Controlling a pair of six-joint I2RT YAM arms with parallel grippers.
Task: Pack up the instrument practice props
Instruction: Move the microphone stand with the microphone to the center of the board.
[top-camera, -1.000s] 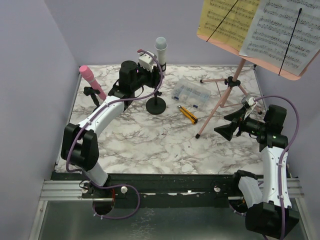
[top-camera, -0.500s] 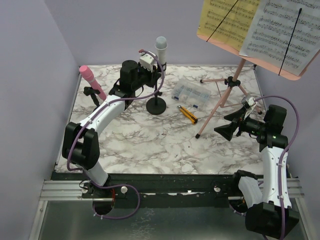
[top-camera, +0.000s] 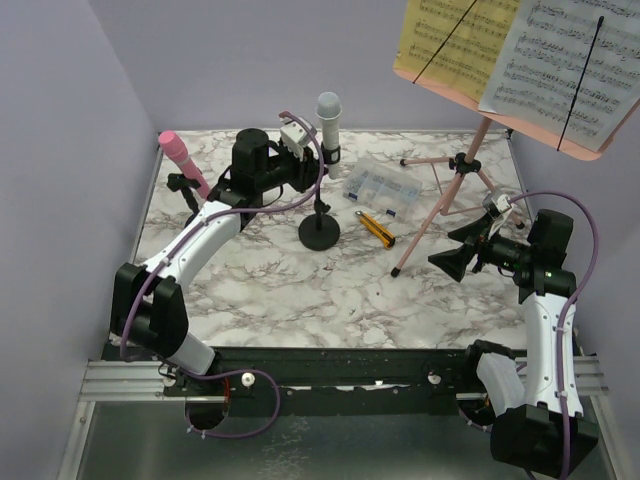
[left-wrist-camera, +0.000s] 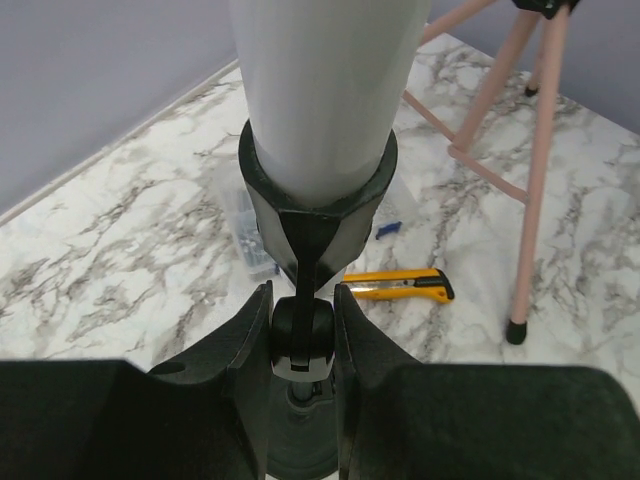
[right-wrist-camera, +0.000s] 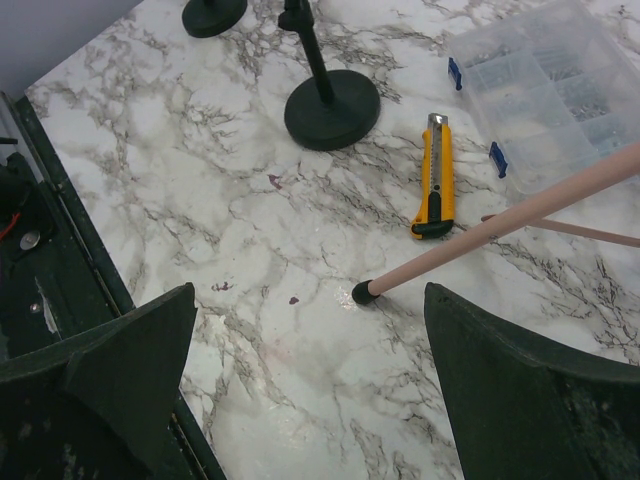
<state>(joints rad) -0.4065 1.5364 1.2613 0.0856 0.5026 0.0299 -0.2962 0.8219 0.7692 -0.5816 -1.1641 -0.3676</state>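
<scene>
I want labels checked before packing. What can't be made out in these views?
White cylindrical microphone, head: left wrist view, cut off by the top edge.
Clear plastic compartment box, contents: too small in top view; blurred, edge-cropped in right wrist view.
White sheet-music page: top view, notes too small, upper edge cropped.

Soft, even, bright light falls from above. The marble table (top-camera: 300, 290) has a faint sheen with no hard glare, and only a weak shadow hugs the mic holder (right-wrist-camera: 332, 108). The overhead view is sharp. In the left wrist view the white microphone (left-wrist-camera: 320, 70) looms pale and blurred. The left gripper (left-wrist-camera: 300, 300) and right gripper (right-wrist-camera: 310, 290) look dark and soft-edged.
</scene>
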